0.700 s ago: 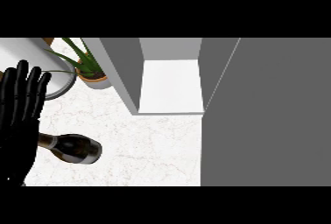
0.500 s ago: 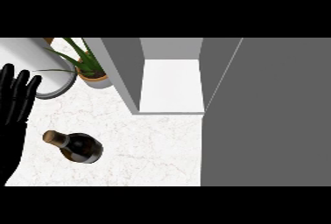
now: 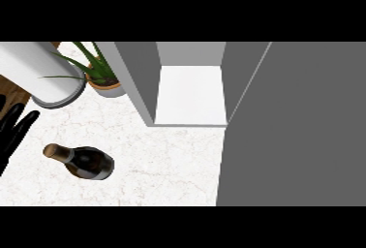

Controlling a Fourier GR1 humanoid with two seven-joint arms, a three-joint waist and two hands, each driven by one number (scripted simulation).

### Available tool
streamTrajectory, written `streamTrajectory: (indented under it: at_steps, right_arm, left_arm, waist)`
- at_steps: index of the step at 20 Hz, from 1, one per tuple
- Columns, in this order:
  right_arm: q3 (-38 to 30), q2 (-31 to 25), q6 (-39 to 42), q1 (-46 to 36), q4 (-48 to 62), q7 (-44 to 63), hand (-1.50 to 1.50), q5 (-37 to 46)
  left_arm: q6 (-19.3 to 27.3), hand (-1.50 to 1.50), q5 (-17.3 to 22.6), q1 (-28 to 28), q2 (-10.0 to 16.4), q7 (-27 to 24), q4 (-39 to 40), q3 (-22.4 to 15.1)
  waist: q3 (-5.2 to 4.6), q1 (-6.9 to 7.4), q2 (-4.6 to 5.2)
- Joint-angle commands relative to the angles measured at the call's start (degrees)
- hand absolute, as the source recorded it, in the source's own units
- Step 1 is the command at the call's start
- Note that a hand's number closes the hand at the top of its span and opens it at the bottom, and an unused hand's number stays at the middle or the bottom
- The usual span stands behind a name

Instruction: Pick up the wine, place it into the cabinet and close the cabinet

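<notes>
Only the left hand (image 3: 16, 133) showed in the head view, at the far left edge. Its black fingers lay straight and close together, slanting up and to the right from that edge. They were released and held nothing. The palm and forearm were cut off by the edge, so the rest of the arm's pose could not be told. The right hand did not appear at all.

The wine bottle (image 3: 84, 163) sat on the white marbled counter (image 3: 164, 164), just to the right of the fingertips and a little below them, apart from them with bare counter between. Its corked neck pointed up and left, toward the fingers, and its dark body lay on the side away from them. From this steep angle it could not be told whether the bottle stood upright or was tilted.

Above the fingertips, near the top left, was a white cylinder (image 3: 36, 70) with a grey rim at its lower end. Just beside it, further right of the fingers, was a small potted plant (image 3: 106, 83) with long green leaves.

Well to the right of the fingers, past the bottle, the cabinet (image 3: 139, 82) stood open, with its grey side wall facing the hand and a white shelf (image 3: 190, 94) bare inside. The grey cabinet door (image 3: 300, 126) filled the right side of the view, the farthest thing from the fingers.
</notes>
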Motion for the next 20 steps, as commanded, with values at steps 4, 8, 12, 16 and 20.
streamTrajectory:
  at_steps: [4,8,12,16,20]
  right_arm:
    - [4.18,0.12,-1.48,3.81,-12.07,9.48,-1.5,-0.94]
    - [9.34,1.37,-4.42,-1.29,-12.64,14.58,-1.5,4.79]
    - [13.48,-0.55,-5.19,5.3,-22.12,18.55,-1.5,7.16]
    - [14.88,-0.07,-8.14,0.67,-22.22,22.71,-1.5,8.92]
    - [13.81,-0.17,-9.69,-4.42,-17.6,23.05,-1.5,9.24]
  left_arm:
    - [-2.8,-1.5,18.54,7.63,6.16,8.72,-6.56,7.59]
    - [2.38,-1.5,25.59,1.6,11.9,14.17,-3.52,13.03]
    - [-1.86,-1.5,25.5,7.71,9.94,14.19,-5.74,15.62]
    - [2.42,-1.5,27.43,4.16,12.12,17.58,-5.68,16.59]
    - [4.0,-1.5,28.77,2.49,13.68,20.05,-5.68,18.8]
  waist:
    - [0.06,0.2,0.09]
    - [0.07,-0.13,0.21]
    - [0.04,-0.24,-0.02]
    - [0.04,-0.59,0.05]
    - [0.06,-0.44,0.18]
